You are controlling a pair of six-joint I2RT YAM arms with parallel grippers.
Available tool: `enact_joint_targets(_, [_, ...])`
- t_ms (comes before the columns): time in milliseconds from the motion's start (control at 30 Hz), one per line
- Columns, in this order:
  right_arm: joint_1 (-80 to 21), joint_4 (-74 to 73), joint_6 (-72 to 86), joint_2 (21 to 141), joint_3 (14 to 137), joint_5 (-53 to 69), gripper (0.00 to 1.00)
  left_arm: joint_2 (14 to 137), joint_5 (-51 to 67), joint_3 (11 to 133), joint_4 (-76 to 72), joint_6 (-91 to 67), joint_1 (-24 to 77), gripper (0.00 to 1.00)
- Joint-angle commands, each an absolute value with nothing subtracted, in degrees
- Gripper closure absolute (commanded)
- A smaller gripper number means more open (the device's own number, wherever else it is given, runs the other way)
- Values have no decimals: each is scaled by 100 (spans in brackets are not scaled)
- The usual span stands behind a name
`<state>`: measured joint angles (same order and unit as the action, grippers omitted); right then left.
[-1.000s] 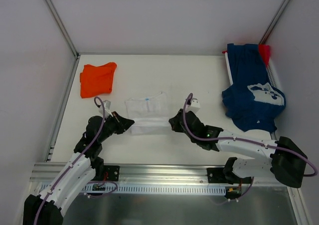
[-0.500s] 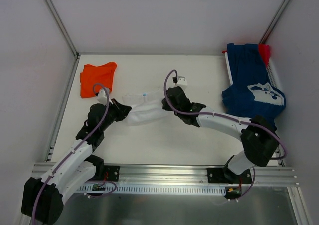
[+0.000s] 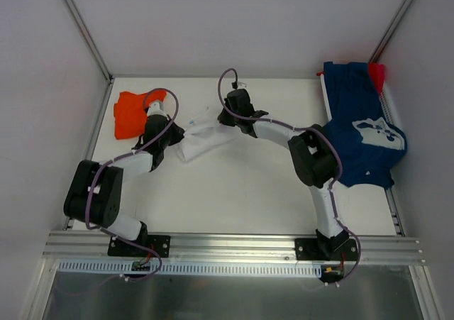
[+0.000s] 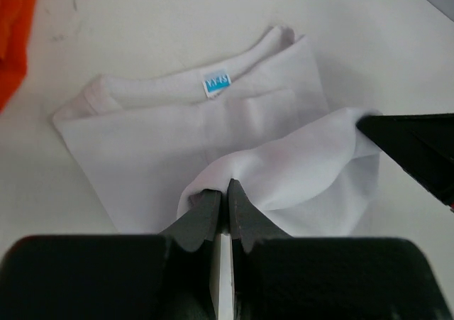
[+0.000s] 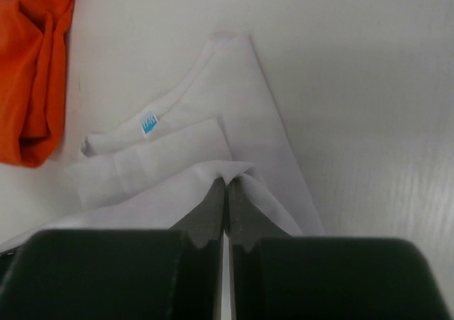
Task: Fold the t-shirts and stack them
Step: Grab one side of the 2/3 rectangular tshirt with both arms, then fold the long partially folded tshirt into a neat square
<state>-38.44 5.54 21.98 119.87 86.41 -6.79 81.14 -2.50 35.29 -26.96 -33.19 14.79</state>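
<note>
Table (image 3: 234,192): the white top that the fold has to land on. I would carry the lifted cloth low over it, so that it drapes rather than flops.
Navy shirt (image 3: 358,125): crumpled at the far right edge, well apart from both pincers and not part of this step.
White shirt (image 3: 207,137): the one being worked, lying left of centre toward the back of the table, just beside the orange one. It looks partly folded, with its near edge raised in a hump. To do this fold well, I judge both corners should travel together at the same height toward the collar edge, with the span between them kept taut. They should be let go only once the hem lies square on the layer below.
Orange shirt (image 3: 131,114): bunched at the far left. The left arm passes close by it, so the sweep could snag it.
Red shirt (image 3: 377,74): only a scrap shows, behind the navy one.
Left pincer (image 4: 227,192): jaws closed on a pinch of the white cloth, which rises in a ridge straight from its tips. The rest of the shirt lies ahead of it.
Right pincer (image 5: 227,186): likewise closed on a fold of the same shirt at the opposite end. The cloth fans out ahead of it and to its left.
Tag (image 4: 216,83): a small blue label at the collar, beyond both pincers. It is a handy mark for where the hem should end.
</note>
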Motion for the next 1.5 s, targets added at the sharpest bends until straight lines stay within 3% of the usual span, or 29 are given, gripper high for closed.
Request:
enact_joint_targets(0, [-3534, 765, 2223, 12882, 9920, 226, 99, 9103, -344, 4314, -3436, -3225, 1047, 100])
enact_joint_targets(133, [-3305, 651, 2486, 13990, 11754, 711, 99, 9685, -115, 4649, -3893, -3305, 721, 100])
enact_joint_targets(233, [-3278, 773, 2584, 14615, 12443, 905, 99, 9686, -569, 4414, -4227, -3374, 668, 100])
enact_joint_targets(433, [-3278, 1265, 2961, 15134, 12612, 967, 95, 9343, -1457, 3710, -4483, -3779, 642, 100])
enact_joint_targets(500, [-3287, 1388, 3058, 15222, 12577, 1063, 88, 9185, -1678, 3639, -4107, -4068, 642, 100])
enact_joint_targets(533, [-3287, 1389, 3093, 15240, 12577, 1090, 70, 9141, -1740, 3613, -4052, -4139, 642, 100])
enact_joint_targets(567, [-3305, 1345, 3137, 15249, 12586, 1099, 17, 9088, -1801, 3595, -3991, -4227, 642, 100])
enact_joint_targets(600, [-3322, 1319, 3129, 15249, 12577, 1090, 1, 9070, -1845, 3586, -3903, -4288, 642, 100])
enact_joint_targets(633, [-3348, 1292, 3129, 15240, 12568, 1107, 0, 9053, -1881, 3586, -3702, -4359, 642, 96])
enact_joint_targets(700, [-3366, 1292, 3041, 15197, 12455, 1134, 0, 9018, -1995, 3612, -3508, -4500, 642, 70])
enact_joint_targets(733, [-3375, 1335, 3015, 15083, 12367, 1134, 1, 8974, -2030, 3647, -3324, -4561, 642, 28])
enact_joint_targets(767, [-3392, 1388, 2980, 15012, 12244, 1142, 1, 8956, -2082, 3665, -3235, -4579, 642, 4])
enact_joint_targets(1000, [-3437, 1784, 2435, 13801, 10707, 1081, 0, 8807, -2197, 3691, -3534, -3973, 650, 1])
enact_joint_targets(1267, [-3472, 2188, 2039, 11762, 7915, 493, 0, 7639, -1811, 3446, -3173, -4034, 703, 1])
enact_joint_targets(1433, [-3656, 1918, 1987, 10917, 7707, 369, 1, 6490, -1680, 3085, -2726, -3947, 940, 1])
enact_joint_targets(1467, [-3700, 1838, 1934, 10881, 7926, 378, 5, 6330, -1627, 2981, -2646, -3929, 949, 1])
